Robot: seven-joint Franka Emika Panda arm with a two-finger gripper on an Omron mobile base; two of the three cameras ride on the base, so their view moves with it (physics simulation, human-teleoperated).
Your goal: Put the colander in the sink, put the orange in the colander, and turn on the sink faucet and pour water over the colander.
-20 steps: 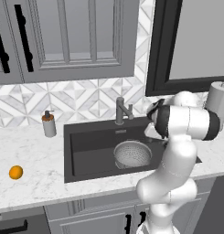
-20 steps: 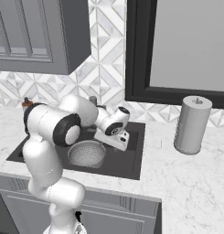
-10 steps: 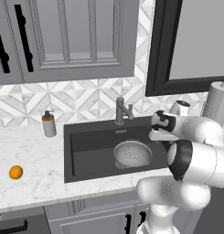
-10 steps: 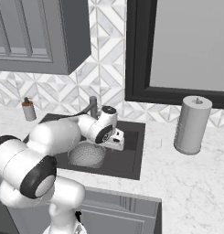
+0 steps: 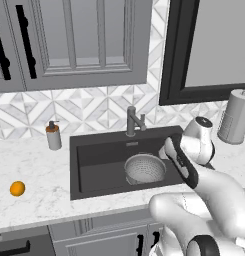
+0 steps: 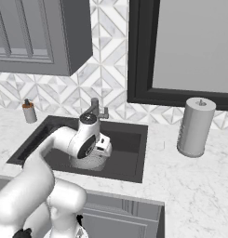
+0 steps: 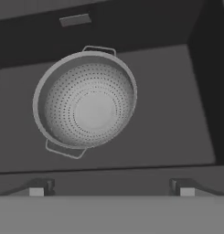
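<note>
Silver bowl: the colander [image 5: 145,168] sits upright on the floor of the dark sink [image 5: 94,162], right of the basin's middle in the left base view; in the hand view it lies in the upper left of centre [image 7: 85,105], empty, one small handle toward the top and one toward the bottom.
Hand: the hand [image 7: 111,189] hangs above the sink with its two tips far apart at the bottom of the hand view, holding nothing; nothing lies between them.
What changed: over the last second the arm has folded down and swung across the lower right of the left base view, so the wrist [image 5: 186,145] now sits at the right rim of the basin, above the colander and clear of it. The colander has not shifted in that time.
Meaning: by my reading the first step is not done yet, and the arm is moving in toward the bowl.
Orange: the orange [image 5: 17,188] rests on the marble surface [image 5: 34,170] at the lower left of the left base view, well apart from the sink and past its left rim.
Tap: the faucet [image 5: 132,121] stands behind the basin at centre; no stream shows.
Soap bottle: the pump bottle [image 5: 53,136] stands left of the sink by the wall.
Next: likely a reach down into the sink for the colander.
</note>
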